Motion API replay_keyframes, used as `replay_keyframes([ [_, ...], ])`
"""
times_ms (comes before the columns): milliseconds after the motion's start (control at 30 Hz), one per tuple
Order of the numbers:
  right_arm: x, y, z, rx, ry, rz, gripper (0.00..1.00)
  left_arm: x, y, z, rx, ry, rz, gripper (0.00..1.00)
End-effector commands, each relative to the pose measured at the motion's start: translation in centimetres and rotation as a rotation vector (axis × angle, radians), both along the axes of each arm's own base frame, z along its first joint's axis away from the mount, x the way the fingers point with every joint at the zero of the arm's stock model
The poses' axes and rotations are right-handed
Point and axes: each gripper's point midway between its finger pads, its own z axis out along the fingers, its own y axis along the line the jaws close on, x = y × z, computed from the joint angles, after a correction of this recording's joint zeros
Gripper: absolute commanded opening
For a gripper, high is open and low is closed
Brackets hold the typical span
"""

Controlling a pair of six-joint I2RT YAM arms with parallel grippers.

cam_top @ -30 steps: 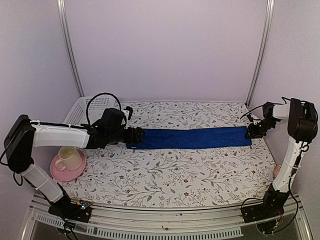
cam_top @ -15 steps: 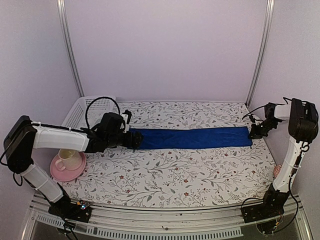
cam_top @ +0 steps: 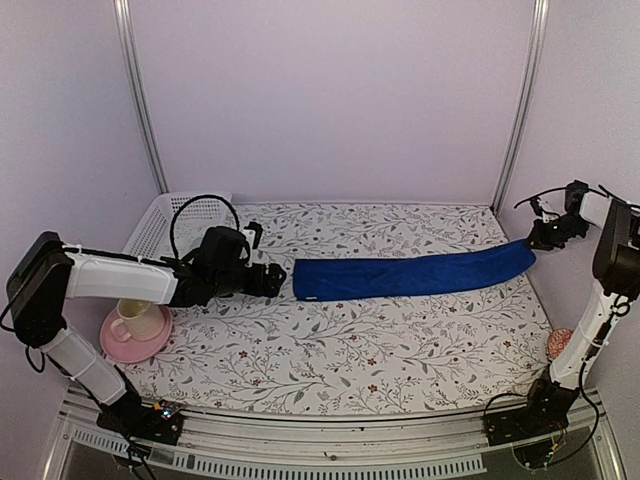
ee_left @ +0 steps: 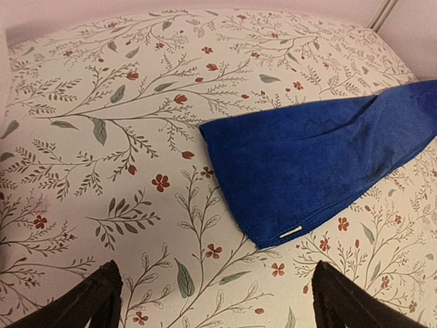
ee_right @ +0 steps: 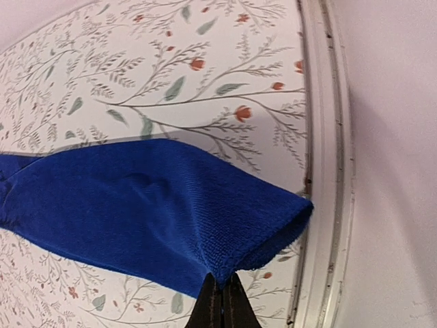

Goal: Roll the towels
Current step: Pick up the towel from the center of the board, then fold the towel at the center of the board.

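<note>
The blue towel [cam_top: 410,276] lay unrolled, with no turn made yet. The right gripper [ee_right: 220,304] pinched its lifted right end; the left gripper [cam_top: 277,281] stood with jaws apart beside its left end.

Pale lilac walls [cam_top: 330,100] and 2 metal posts [cam_top: 141,100] enclose a floral-patterned table [cam_top: 330,350].

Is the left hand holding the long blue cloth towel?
No, the left hand is open and the long blue cloth towel lies apart from it.

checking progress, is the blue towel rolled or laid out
Laid out, unrolled: blue towel lies as a long strip on the table, right end pinched by the right gripper.
</note>
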Motion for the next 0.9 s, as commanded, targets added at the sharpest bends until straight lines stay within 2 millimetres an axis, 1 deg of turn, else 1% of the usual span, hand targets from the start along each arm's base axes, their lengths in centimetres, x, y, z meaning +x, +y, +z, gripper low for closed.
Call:
replay_keyframes([
  [0,0.0,7.0,3.6,0.061,-0.058,0.221,0.02,-0.1,-0.1,0.7,-0.027,-0.019,-0.006,0.97],
  [167,0.0,14.5,5.8,0.125,-0.087,0.407,0.02,0.1,-0.1,0.3,-0.026,-0.011,-0.002,0.97],
  [267,0.0,17.6,6.4,0.154,-0.079,0.481,0.02,0.1,-0.1,0.2,-0.03,-0.006,-0.003,0.97],
  [300,-0.1,19.1,6.5,0.163,-0.076,0.515,0.02,0.2,-0.1,0.2,-0.031,-0.005,-0.003,0.97],
  [400,-0.2,22.3,6.7,0.198,-0.058,0.586,0.02,0.2,-0.1,0.1,-0.033,-0.003,-0.002,0.97],
  [467,-0.3,24.6,6.5,0.216,-0.039,0.633,0.02,0.3,0.0,0.0,-0.031,0.0,-0.001,0.97],
  [633,-0.5,30.2,6.9,0.223,-0.038,0.75,0.03,0.5,0.2,-0.5,-0.034,0.013,0.004,0.97],
  [767,-0.6,34.4,7.2,0.236,-0.031,0.826,0.03,0.8,0.6,-0.7,-0.039,0.022,0.011,0.97],
  [867,-0.6,37.3,7.0,0.237,-0.024,0.873,0.03,0.9,0.8,-0.8,-0.038,0.026,0.015,0.97],
])
